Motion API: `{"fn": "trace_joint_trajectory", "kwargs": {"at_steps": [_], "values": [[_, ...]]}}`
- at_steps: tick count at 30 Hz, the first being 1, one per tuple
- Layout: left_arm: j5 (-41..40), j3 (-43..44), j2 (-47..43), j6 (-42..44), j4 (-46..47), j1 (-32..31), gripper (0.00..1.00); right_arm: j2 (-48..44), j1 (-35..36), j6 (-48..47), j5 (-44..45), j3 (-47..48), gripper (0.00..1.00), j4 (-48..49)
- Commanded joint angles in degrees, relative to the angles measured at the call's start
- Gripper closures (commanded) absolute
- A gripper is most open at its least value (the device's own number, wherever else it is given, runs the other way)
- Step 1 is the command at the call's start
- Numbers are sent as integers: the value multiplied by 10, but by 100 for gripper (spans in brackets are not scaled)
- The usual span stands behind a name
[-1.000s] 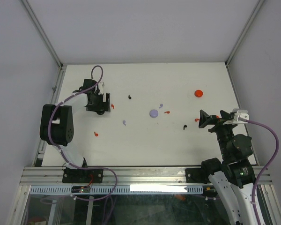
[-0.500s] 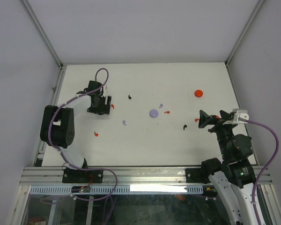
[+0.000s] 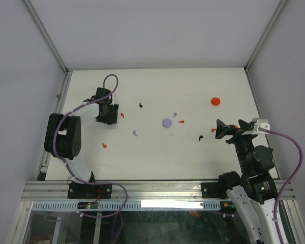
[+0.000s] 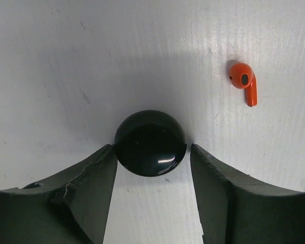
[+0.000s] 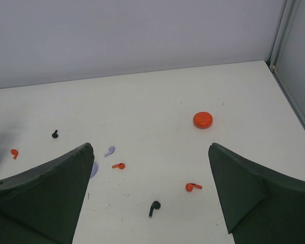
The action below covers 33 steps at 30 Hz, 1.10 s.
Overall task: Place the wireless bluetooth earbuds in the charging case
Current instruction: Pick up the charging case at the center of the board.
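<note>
Since a second ago: left arm swinging slightly right and settling over the black disc [image 4: 150,143]; right arm not shifting at all.

Left gripper [image 4: 151,175] hanging low over the table [image 3: 193,86], fingers straddling the black disc, nearly touching its sides but not visibly squeezing; narrow gap, nothing lifted. Probably the black case, being bracketed for a grasp so earbuds can go in. Red earbud [image 4: 244,81] lying just beside, up and right of the disc in the wrist view, outside the fingers.

Mid-table: earbuds scattered loose, none in any case, e.g. lavender earbud [image 3: 134,133], black earbud [image 3: 200,138]. Lavender disc [image 3: 166,122] sitting among them; red disc [image 3: 215,101] further right.

Right gripper [image 5: 147,193] hovering wide and empty, pointing across the table, apparently waiting.
</note>
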Motion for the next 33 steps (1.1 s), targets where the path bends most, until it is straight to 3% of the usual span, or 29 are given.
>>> {"fn": "trace_joint_trajectory", "kwargs": {"at_steps": [1,10,23,33], "values": [[4,7,4,10,15,-2,43,-3,4,-2,-6,2,1,29],[18,-4,-25,0,15,-2,61,-2,4,-1,-13,5,1,27],[20,-44,-164,-123,44,-60,71,81,4,28,-81,58,1,-8],[-22,-150,-319,-238,171,-169,70,218,4,91,-296,88,1,31]]}}
